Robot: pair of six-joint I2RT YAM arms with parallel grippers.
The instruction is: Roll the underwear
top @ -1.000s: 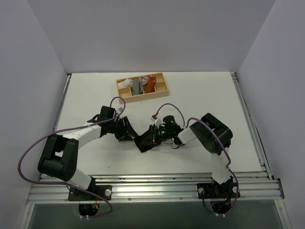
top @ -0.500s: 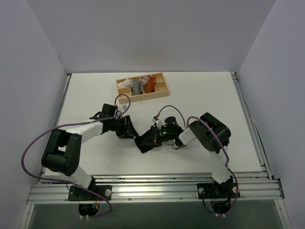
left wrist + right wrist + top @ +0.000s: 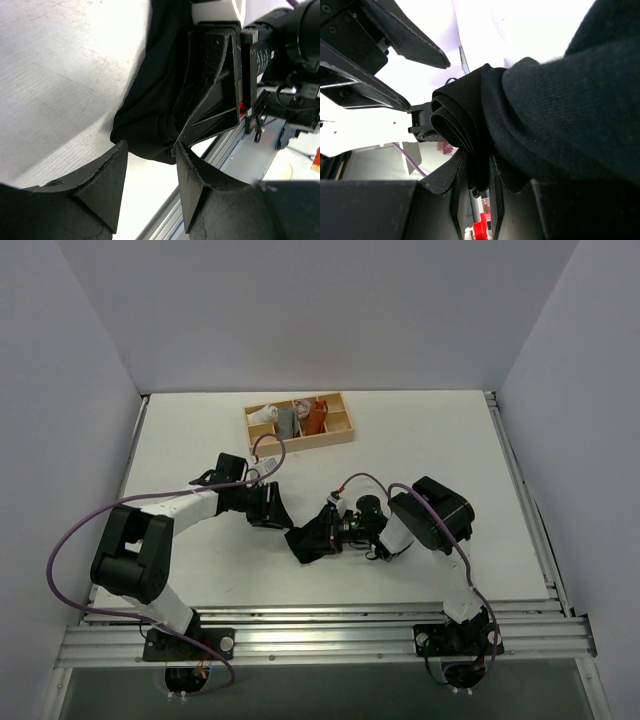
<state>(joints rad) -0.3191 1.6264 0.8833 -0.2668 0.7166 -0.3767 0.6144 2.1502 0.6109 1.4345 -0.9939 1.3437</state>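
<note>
The black underwear lies bunched on the white table between my two arms. My right gripper reaches in from the right and is shut on it. In the right wrist view several curled layers of the underwear are pinched between the narrow jaws of the right gripper. My left gripper sits just left of the cloth, open. In the left wrist view the left gripper has bare table between its fingers, and the underwear starts just past the tips.
A small wooden tray stands at the far middle of the table, holding a white roll, a grey roll and an orange-brown roll. The table's metal rail runs along the near edge.
My right wrist has turned and drawn in slightly, still gripping the cloth. The left arm has shifted a little toward the far side, its jaws staying open.
</note>
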